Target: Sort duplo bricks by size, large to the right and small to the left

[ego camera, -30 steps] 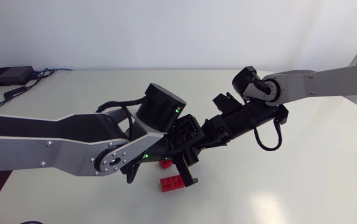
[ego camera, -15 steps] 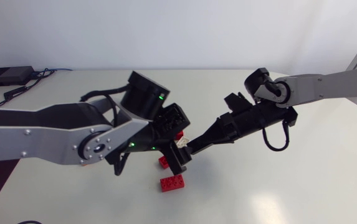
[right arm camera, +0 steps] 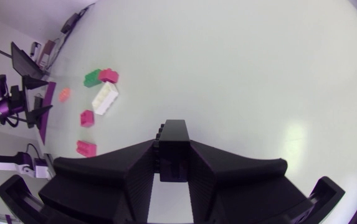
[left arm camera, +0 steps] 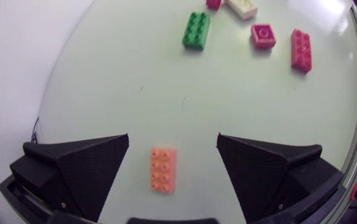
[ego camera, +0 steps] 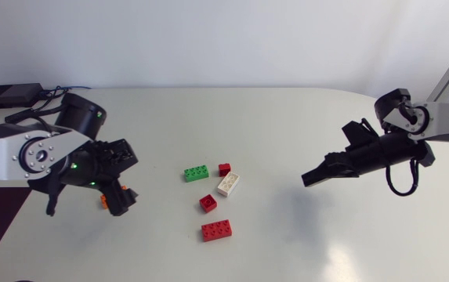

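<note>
- Duplo bricks sit clustered mid-desk [ego camera: 287, 243]: green brick [ego camera: 197, 173], white brick [ego camera: 228, 184], long red brick [ego camera: 217, 229] and two small red bricks [ego camera: 208, 203].
- Orange brick [left arm camera: 163, 168] lies flat at the left, between the fingers of the left pincer [left arm camera: 173, 140]. The fingers are spread wide and touch nothing.
- Left arm bends down over it.
- Right arm stretches low from the right. The right pincer [ego camera: 309, 178] is closed, fingers pressed together, well apart from the cluster.

The white table [ego camera: 302, 243] bears an orange brick [left arm camera: 163, 168], green brick [ego camera: 196, 173], white brick [ego camera: 228, 184] and three red bricks [ego camera: 217, 229].
</note>
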Controlling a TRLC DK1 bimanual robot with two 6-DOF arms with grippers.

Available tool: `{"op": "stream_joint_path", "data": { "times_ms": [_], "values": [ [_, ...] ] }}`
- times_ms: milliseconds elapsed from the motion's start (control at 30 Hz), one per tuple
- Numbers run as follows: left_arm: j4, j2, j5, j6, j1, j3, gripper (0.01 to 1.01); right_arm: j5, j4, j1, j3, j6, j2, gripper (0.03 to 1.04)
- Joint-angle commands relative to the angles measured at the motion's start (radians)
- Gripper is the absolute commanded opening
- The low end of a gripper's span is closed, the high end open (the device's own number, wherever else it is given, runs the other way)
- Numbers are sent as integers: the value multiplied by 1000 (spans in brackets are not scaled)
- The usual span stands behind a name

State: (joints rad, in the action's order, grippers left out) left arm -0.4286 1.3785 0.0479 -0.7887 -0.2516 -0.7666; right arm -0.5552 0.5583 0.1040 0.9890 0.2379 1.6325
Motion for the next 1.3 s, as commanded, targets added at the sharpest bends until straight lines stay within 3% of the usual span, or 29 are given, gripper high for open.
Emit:
{"op": "stream_joint_path", "data": {
  "times_ms": [0,133,333,700,900,933,1000,1100,1267],
  "values": [
    [-12,1,29,-132,78,41,984,77,-26,0,-56,52,-45,211],
    [-12,54,72,-208,178,49,980,268,-77,-32,-95,67,-86,213],
    [-7,159,90,-238,233,59,972,386,-86,-32,-107,103,-74,216],
    [7,272,75,-218,187,-10,972,414,-34,-46,-66,112,-26,230],
    [31,367,60,-221,192,-76,972,256,32,-33,-52,109,3,244],
    [31,378,55,-222,195,-83,967,239,29,-27,-53,112,9,267],
    [31,404,49,-221,198,-99,936,239,20,-24,-61,110,17,469],
    [31,438,46,-219,195,-111,895,244,18,-24,-70,110,6,544],
    [30,475,40,-219,184,-123,680,244,45,-27,-66,110,-39,823]
  ]
}}
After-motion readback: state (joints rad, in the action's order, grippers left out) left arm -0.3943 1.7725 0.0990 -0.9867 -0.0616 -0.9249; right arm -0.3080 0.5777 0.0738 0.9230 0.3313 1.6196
